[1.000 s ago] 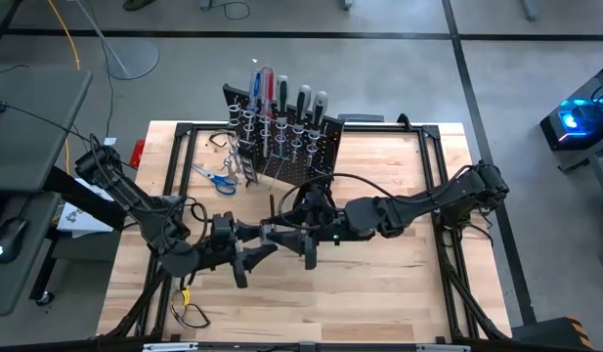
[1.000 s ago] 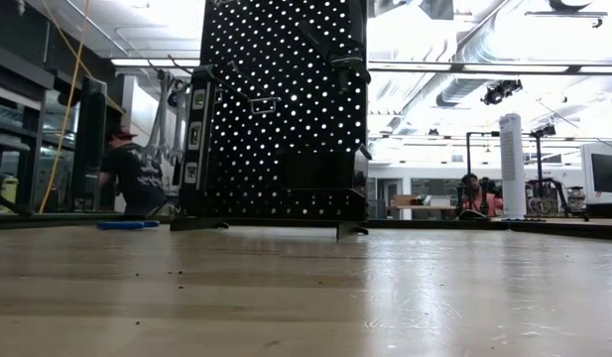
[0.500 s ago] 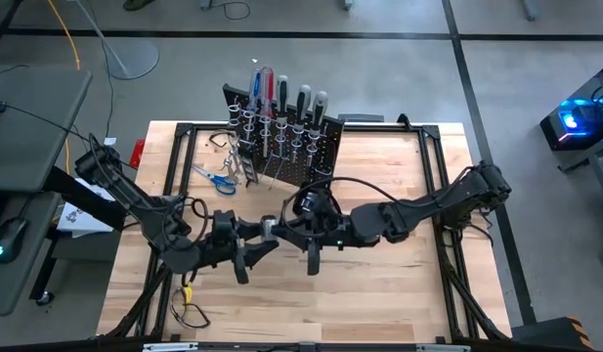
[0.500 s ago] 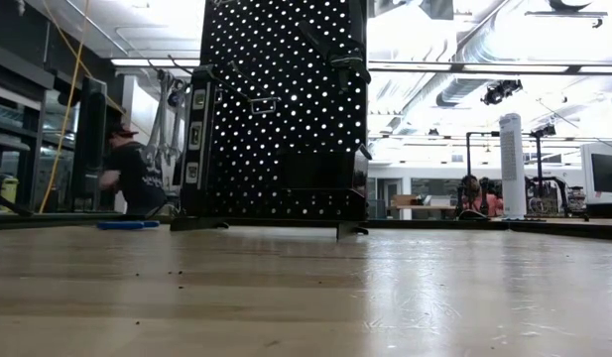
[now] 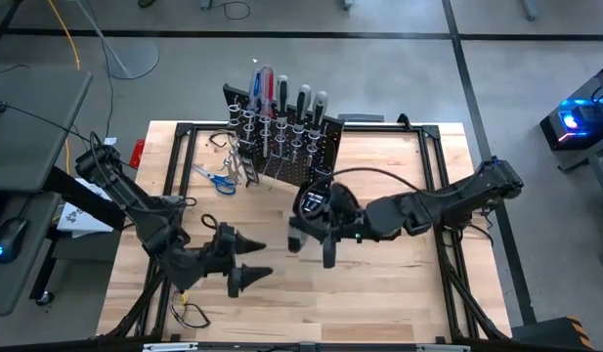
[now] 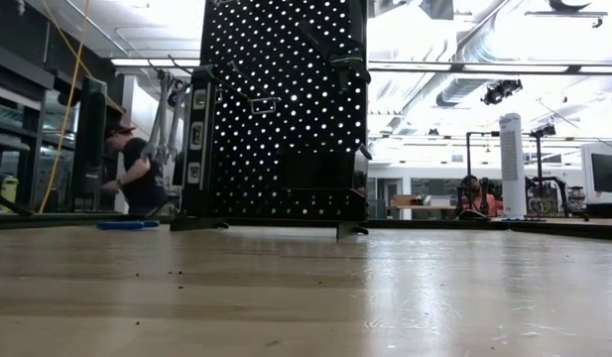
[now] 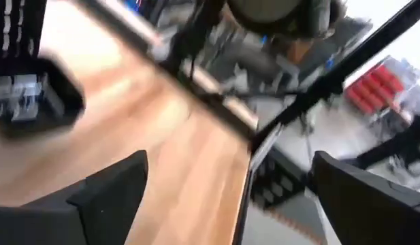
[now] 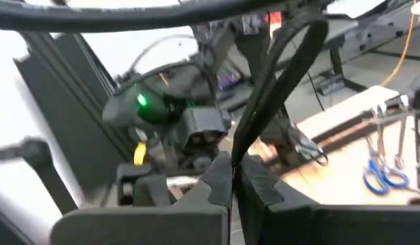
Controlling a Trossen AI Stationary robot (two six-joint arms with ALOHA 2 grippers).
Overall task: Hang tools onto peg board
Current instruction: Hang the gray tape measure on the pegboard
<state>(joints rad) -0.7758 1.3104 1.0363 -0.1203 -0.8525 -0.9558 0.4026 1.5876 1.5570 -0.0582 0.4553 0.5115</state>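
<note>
- The left gripper (image 5: pixel 250 259) hangs over the near-left part of the wooden worktop (image 5: pixel 379 293), its two dark fingers (image 7: pixel 107 194) spread wide with nothing between them.
- The right gripper (image 5: pixel 311 246) sits near the middle of the worktop, a little beyond the left one and apart from it. In the right wrist view its fingers (image 8: pixel 216 187) are pressed together on a dark strap-like loop (image 8: pixel 264 88) that sticks out past the fingertips; what kind of tool it is I cannot tell.
- Farther back on the left side, blue-handled scissors (image 5: pixel 221 179) lie flat on the worktop, just in front of the board's left end. The right wrist view shows them too, with a silver tool hanging close by.
- The peg board (image 5: pixel 281 147) stands upright at the far edge of the worktop, left of centre. Screwdrivers (image 5: pixel 267 93) stand in its row of rings, with blue, red and dark handles pointing up.
- In the low view the peg board is a tall black panel full of holes, and silver wrenches (image 6: pixel 172 114) hang at its left side.
- Beyond the worktop, a person (image 6: pixel 132 174) in a dark shirt bends forward in the room on the left, and a second person (image 6: pixel 474 195) sits far off on the right.
</note>
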